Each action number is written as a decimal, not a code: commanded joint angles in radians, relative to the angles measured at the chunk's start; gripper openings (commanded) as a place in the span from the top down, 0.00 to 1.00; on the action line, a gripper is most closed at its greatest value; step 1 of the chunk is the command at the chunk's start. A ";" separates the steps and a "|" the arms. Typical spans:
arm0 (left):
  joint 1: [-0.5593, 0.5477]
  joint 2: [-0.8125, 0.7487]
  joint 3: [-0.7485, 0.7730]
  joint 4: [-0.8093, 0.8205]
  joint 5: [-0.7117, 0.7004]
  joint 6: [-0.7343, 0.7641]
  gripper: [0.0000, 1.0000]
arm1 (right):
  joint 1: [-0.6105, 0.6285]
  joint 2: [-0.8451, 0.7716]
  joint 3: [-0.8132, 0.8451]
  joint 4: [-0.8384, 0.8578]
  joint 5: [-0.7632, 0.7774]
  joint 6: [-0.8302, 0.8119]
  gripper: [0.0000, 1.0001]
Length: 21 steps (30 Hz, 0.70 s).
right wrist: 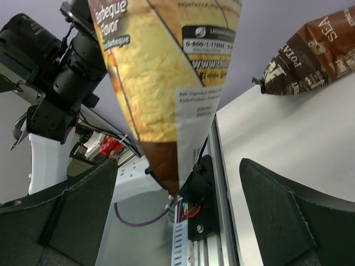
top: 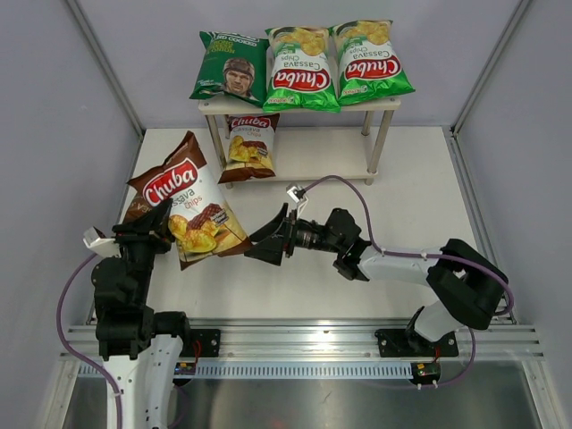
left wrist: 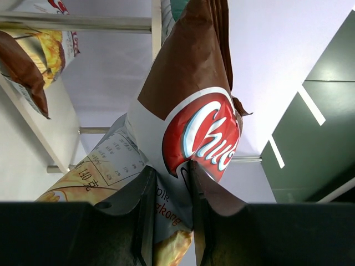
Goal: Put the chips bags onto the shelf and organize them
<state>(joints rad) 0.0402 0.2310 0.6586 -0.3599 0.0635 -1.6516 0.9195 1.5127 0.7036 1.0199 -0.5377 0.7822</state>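
My left gripper (top: 161,223) is shut on a brown-and-white Chuba bag (top: 192,201) and holds it up off the table, left of centre. In the left wrist view the fingers (left wrist: 143,210) pinch its lower part (left wrist: 194,111). My right gripper (top: 259,243) is open, its jaws either side of the bag's lower corner (right wrist: 166,83) without touching it. The dark brown Kettle bag (right wrist: 310,61) lies on the table, mostly hidden behind the held bag (top: 136,207). The shelf (top: 214,105) holds the dark green face bag (top: 231,67) and two bright green Chuba bags (top: 301,67) on top, and another brown-and-white Chuba (top: 248,146) on the lower board.
The white table (top: 402,214) is walled by grey panels on three sides. An aluminium rail (top: 304,340) with the arm bases runs along the near edge. The shelf's lower board (top: 331,170) is bare to the right of the bag there.
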 commanded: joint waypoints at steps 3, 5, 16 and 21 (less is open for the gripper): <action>-0.002 0.022 0.053 0.111 0.082 -0.077 1.00 | 0.021 0.107 0.134 0.183 -0.021 -0.018 0.00; -0.002 0.027 0.047 0.110 0.087 -0.082 1.00 | 0.021 0.129 0.160 0.251 -0.057 0.012 0.00; -0.002 0.025 0.035 0.055 0.079 -0.083 1.00 | 0.033 0.173 0.249 0.097 -0.079 0.009 0.18; -0.002 0.031 0.013 0.053 0.078 -0.079 1.00 | 0.041 0.179 0.254 0.074 -0.099 -0.003 0.13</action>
<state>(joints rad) 0.0402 0.2573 0.6701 -0.3687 0.1032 -1.7100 0.9360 1.6848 0.9104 1.0706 -0.6136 0.8066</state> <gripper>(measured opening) 0.274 0.854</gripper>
